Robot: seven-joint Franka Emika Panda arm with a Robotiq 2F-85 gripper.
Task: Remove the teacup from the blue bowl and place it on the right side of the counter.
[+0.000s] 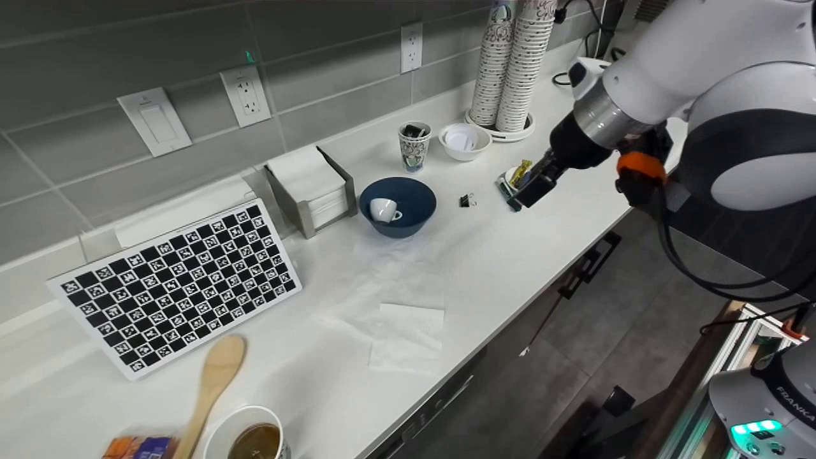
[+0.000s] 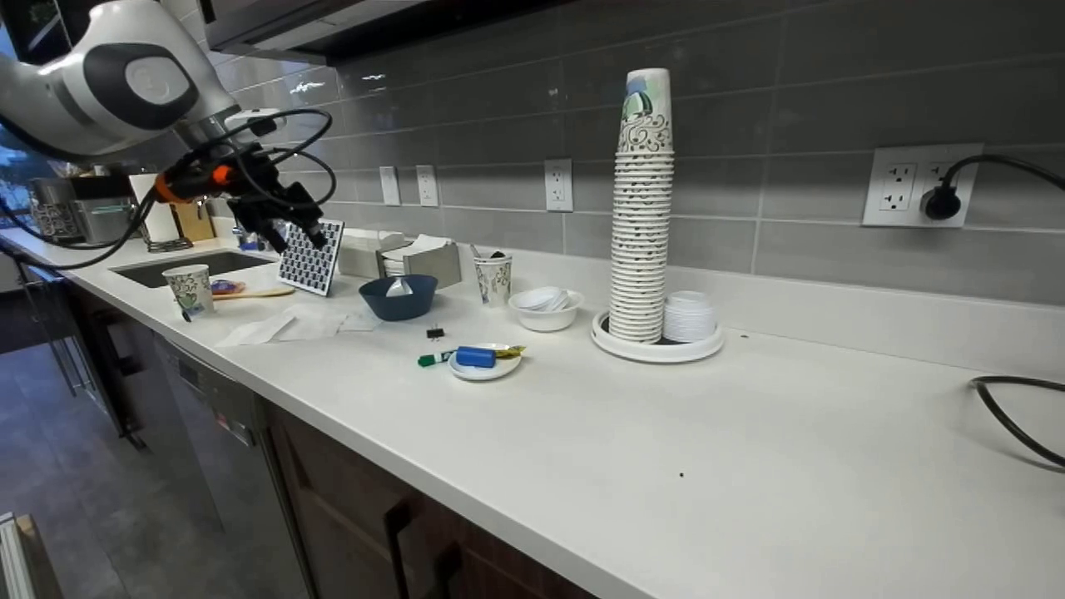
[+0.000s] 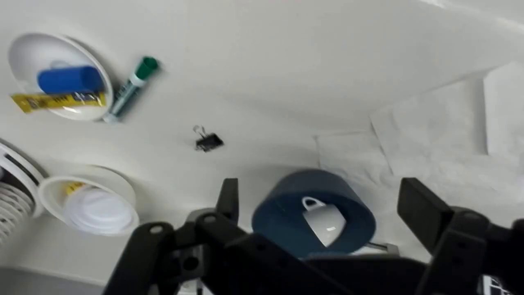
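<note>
The small white teacup [image 1: 384, 210] lies tilted on its side inside the dark blue bowl [image 1: 417, 207], with its handle showing. The teacup [image 2: 399, 288] is partly hidden by the blue bowl [image 2: 398, 309] in an exterior view. In the wrist view, the teacup [image 3: 324, 223] and the blue bowl [image 3: 282, 221] appear between the gripper fingers. My gripper [image 3: 319, 184] is open and empty, with its fingers wide apart. The gripper [image 2: 299, 239] is in the air above the white counter [image 2: 707, 466], not touching the bowl or cup.
A napkin holder [image 1: 331, 191] stands beside the bowl. Near it are a paper cup [image 1: 414, 146], a white bowl [image 1: 465, 141], a binder clip [image 3: 209, 142] and a plate [image 3: 37, 45] with small items. Tall cup stacks [image 2: 642, 225] stand by the wall. Flat napkins [image 1: 408, 338] lie in front.
</note>
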